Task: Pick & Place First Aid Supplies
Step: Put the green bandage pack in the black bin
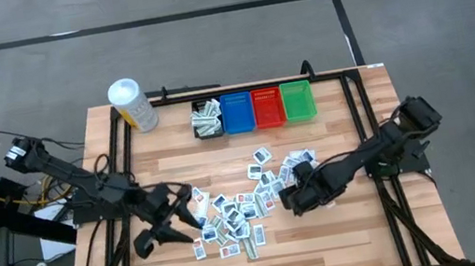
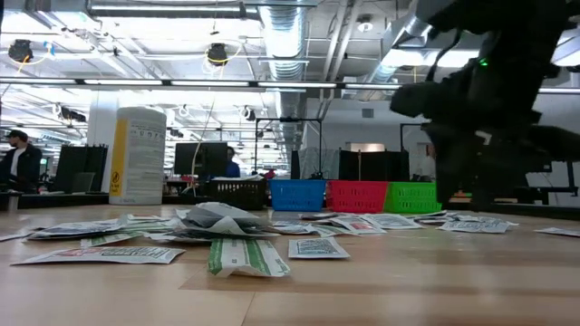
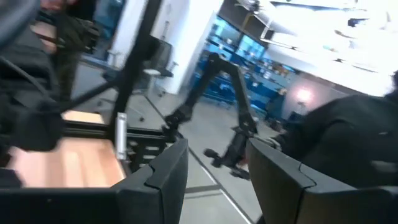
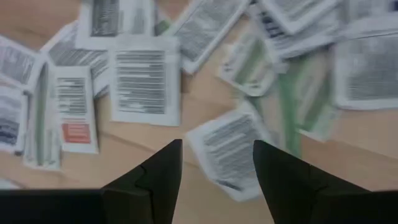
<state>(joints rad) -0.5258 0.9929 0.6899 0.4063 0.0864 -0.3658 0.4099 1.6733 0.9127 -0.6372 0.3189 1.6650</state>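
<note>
The first aid supplies (image 1: 239,206) lie as a loose heap of small flat packets on the wooden table (image 1: 348,239), also seen in the low view (image 2: 245,237). My right gripper (image 1: 289,199) hangs open just above the heap's right side, pointing steeply down. In the right wrist view (image 4: 217,149) its fingers stand on either side of a white packet (image 4: 231,148) without touching it. My left gripper (image 1: 182,219) is open at the heap's left side, held about level above the table, with nothing between its fingers (image 3: 217,155).
Along the far edge stand a black bin (image 1: 207,119) holding some packets, a blue bin (image 1: 236,112), a red bin (image 1: 268,107) and a green bin (image 1: 297,101). A white tub with a yellow label (image 1: 132,104) stands at the far left. Black frame rails (image 1: 364,123) run along the table's sides.
</note>
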